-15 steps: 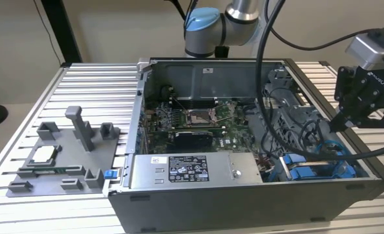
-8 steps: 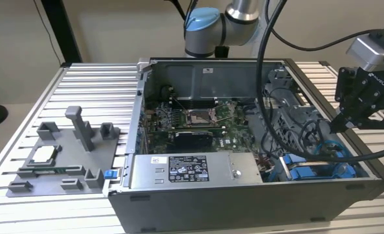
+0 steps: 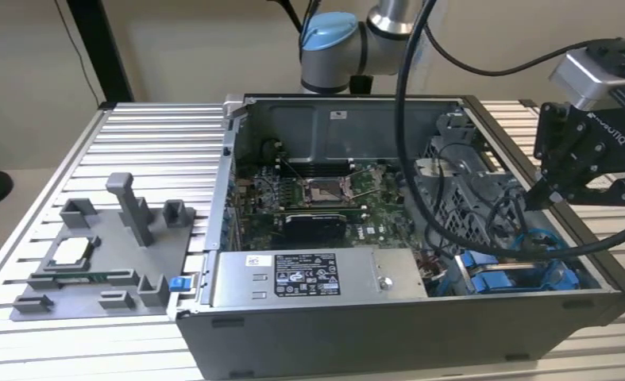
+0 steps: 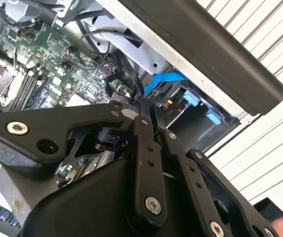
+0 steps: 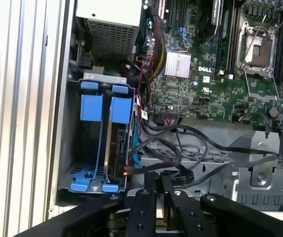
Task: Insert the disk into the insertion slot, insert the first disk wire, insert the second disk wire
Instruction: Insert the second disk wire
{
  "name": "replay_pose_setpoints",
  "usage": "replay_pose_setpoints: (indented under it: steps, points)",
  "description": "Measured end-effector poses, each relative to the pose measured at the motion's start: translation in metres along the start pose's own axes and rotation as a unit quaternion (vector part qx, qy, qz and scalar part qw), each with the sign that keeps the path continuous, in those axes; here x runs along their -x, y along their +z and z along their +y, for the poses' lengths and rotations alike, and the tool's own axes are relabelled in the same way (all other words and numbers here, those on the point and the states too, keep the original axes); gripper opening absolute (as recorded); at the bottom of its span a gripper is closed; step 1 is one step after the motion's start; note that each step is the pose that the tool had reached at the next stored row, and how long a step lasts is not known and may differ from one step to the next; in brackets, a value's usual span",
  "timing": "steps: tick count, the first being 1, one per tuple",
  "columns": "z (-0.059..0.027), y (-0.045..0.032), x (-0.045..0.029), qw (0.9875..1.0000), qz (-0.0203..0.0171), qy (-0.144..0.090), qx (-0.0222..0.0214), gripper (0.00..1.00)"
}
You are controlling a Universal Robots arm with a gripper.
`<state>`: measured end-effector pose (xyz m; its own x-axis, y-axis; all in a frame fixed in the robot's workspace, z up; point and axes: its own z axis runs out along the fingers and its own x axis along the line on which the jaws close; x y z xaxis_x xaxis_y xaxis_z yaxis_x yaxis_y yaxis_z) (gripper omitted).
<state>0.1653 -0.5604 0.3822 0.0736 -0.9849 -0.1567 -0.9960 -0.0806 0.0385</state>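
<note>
An open computer case (image 3: 397, 333) stands on a ribbed aluminium table (image 3: 153, 151); inside it lies a green motherboard (image 3: 323, 198) with an empty processor socket (image 5: 260, 47); a grey power-supply box (image 3: 312, 278) sits near the front wall; beside the case, at the exterior view's left, lies a grey plastic fixture (image 3: 100, 262).

Beige wall (image 3: 185, 48) behind; ribbed aluminium table (image 3: 153, 151); black post (image 3: 100, 48) at rear.

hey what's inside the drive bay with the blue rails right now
In the first wrist view, the insertion slot holds the disk standing on edge between blue tabs. The bay's depths are shadowed and unreadable.
</note>
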Motion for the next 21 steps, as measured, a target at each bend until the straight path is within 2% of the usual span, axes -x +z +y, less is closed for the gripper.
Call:
replay_pose_setpoints:
  steps: [2, 5, 8, 14, 18, 21]
  points:
    - [0.0049, -0.0032, 0.0002, 1.0000, -0.0006, 0.000, 0.0000, 0.00]
    - [0.0118, -0.0033, -0.0002, 1.0000, -0.0005, 0.000, 0.0000, 0.00]
    - [0.0176, 0.0007, -0.0014, 1.0000, 0.0001, 0.000, 0.0000, 0.00]
    - [0.0206, 0.0074, -0.0076, 1.0000, 0.0023, 0.000, 0.0002, 0.00]
    - [0.0223, 0.0115, -0.0108, 1.0000, 0.0054, 0.000, 0.0004, 0.00]
    - [0.0226, 0.0125, -0.0118, 1.0000, 0.0096, 0.000, 0.0007, 0.00]
